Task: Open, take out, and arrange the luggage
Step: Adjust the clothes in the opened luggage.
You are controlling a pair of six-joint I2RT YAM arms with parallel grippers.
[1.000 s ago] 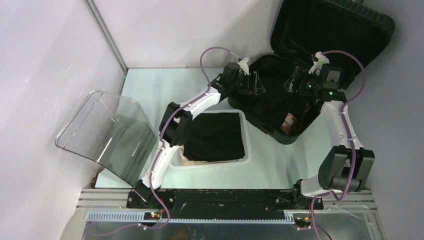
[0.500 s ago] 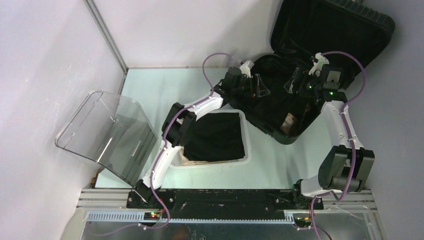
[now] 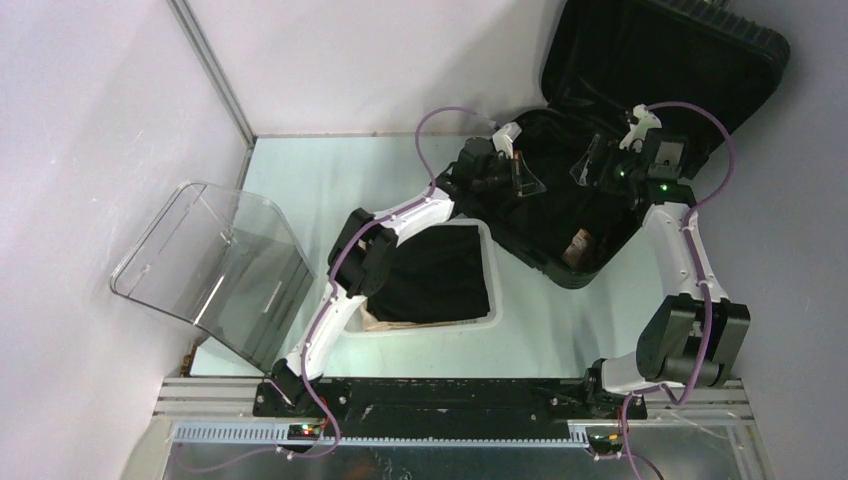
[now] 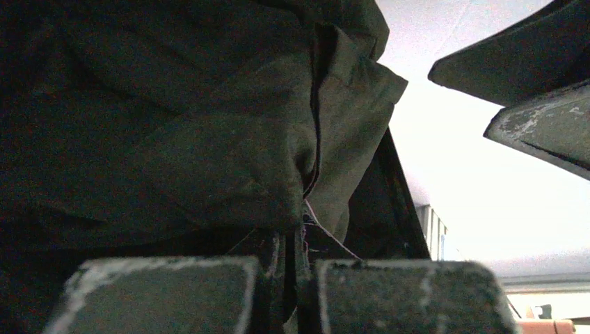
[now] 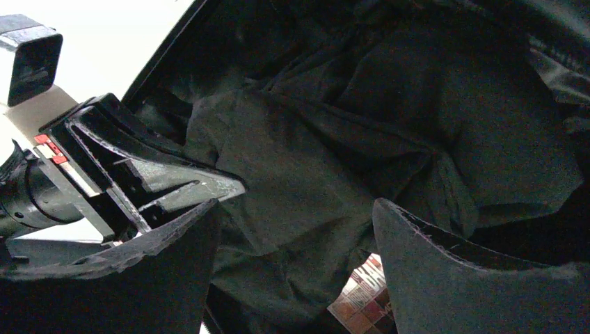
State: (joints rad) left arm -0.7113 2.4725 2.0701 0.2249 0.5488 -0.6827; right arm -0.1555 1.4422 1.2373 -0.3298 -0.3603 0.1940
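Luggage's open, unpacking maybe halfway I reckon

The luggage (image 3: 690, 60) sits at 1 o'clock on the tabletop (image 3: 320, 180), lid up. At 7 o'clock from it, the white basket (image 3: 493, 270) holds a folded black garment (image 3: 440, 270). The left pincer (image 4: 285, 278) is clenched on another dark garment (image 4: 209, 139) inside the shell, and the right pincer (image 5: 296, 209) hangs released over it. There's a small brown packet (image 3: 578, 243) in there too.
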